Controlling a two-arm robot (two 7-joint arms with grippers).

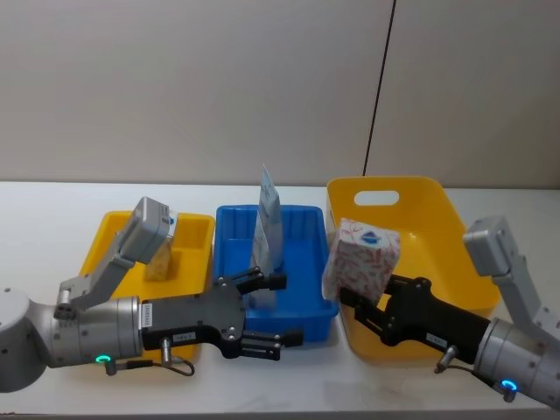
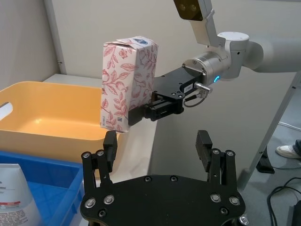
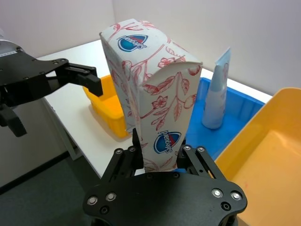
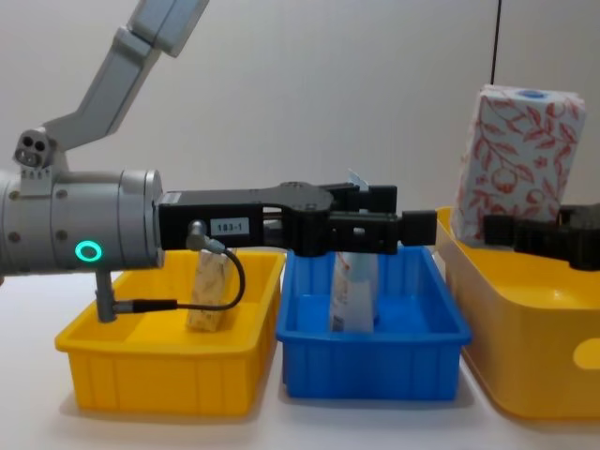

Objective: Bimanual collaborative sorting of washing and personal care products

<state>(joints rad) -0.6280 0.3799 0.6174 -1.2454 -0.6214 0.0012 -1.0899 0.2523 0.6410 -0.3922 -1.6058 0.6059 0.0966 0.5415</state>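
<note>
Three bins stand in a row on the white desk (image 1: 44, 210): a small yellow bin (image 1: 188, 254) on the left, a blue bin (image 4: 375, 361) in the middle and a large yellow bin (image 1: 437, 227) on the right.

The right tool (image 1: 350, 297) reaches in from the near right and is clamped on the lower part of the white carton (image 1: 363, 254) with the red-orange leaf print. The carton is lifted off the desk and stands nearly upright, its blue mark facing up. It hangs over the near left corner of the large yellow bin, close to the rim it shares with the blue bin. From the right wrist view, the two fingers press against opposite sides of the carton's base.

The left tool (image 1: 282, 308) stretches in from the left, level with the desk and pointing right, over the near edge of the blue bin. Its fingers are spread wide and hold nothing. Its tips stop near the carton but stay apart from it.

Inside the blue bin the pale-blue tube (image 4: 353, 291) stands upright on its cap, just beyond the left tool's fingers. Just behind it a flat pale-blue pouch (image 1: 269, 197) stands on edge, its top rising above the bin's far wall.

The small beige-yellow packet (image 4: 208, 291) stands in the small yellow bin, toward its right side, partly hidden behind the left arm's cable.
</note>
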